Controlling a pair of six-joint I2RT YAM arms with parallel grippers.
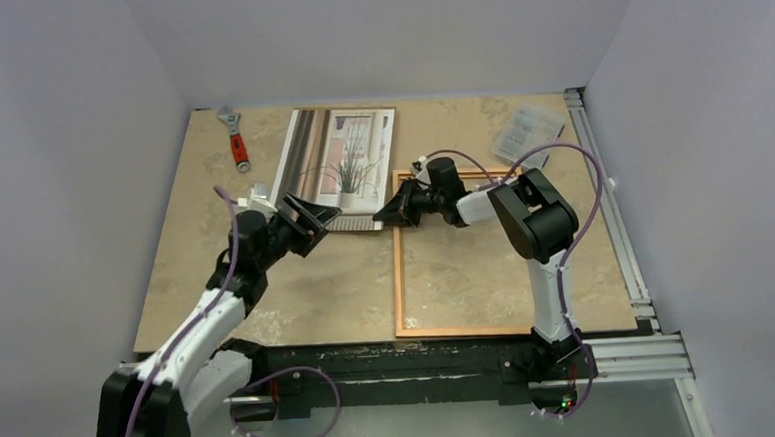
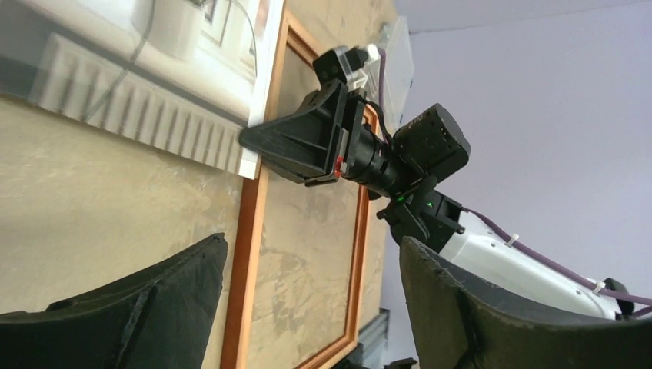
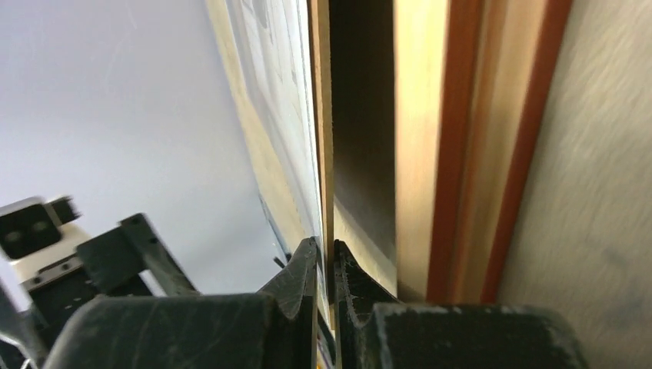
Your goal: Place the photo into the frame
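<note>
The photo (image 1: pixel 345 161) lies picture side up at the back middle of the table, with its near right corner raised. My right gripper (image 1: pixel 381 217) is shut on that corner; the right wrist view shows its jaws (image 3: pixel 326 257) pinching the thin brown edge of the photo (image 3: pixel 324 115). The orange-brown frame (image 1: pixel 399 278) lies flat to the right of the photo, under the right arm, and shows in the right wrist view (image 3: pixel 530 154). My left gripper (image 1: pixel 316 220) is open and empty at the photo's near edge. The left wrist view shows the photo (image 2: pixel 154 61), the frame (image 2: pixel 250 254) and the right gripper (image 2: pixel 250 142).
A red-handled wrench (image 1: pixel 234 136) lies at the back left. A small clear plastic box (image 1: pixel 527 129) sits at the back right. An aluminium rail (image 1: pixel 614 217) runs along the table's right edge. Grey walls close in the back and sides.
</note>
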